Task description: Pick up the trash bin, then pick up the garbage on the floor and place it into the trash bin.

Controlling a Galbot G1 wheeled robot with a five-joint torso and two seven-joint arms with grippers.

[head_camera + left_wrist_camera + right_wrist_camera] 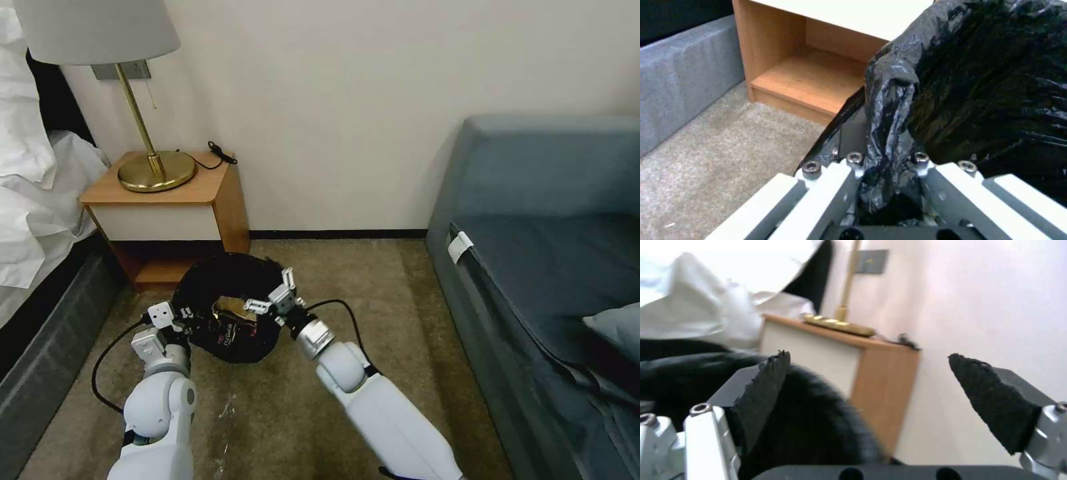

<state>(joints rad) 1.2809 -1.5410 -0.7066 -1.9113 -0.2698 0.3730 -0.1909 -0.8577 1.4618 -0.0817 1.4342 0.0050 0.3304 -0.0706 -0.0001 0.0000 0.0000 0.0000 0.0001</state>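
The floor (280,413), a beige-brown carpet, fills the lower middle of the head view between a bed (33,220) at the left edge and a blue sofa (547,267) at the right. A wooden nightstand (167,213) with a brass lamp (150,133) stands upper left. Just below it, the trash bin (223,313) sits at centre. A snack wrapper (233,313) lies inside. The left claw (183,317) grips the bag-covered rim (889,133). The right claw (273,300) hangs over the bin's mouth, spread wide.
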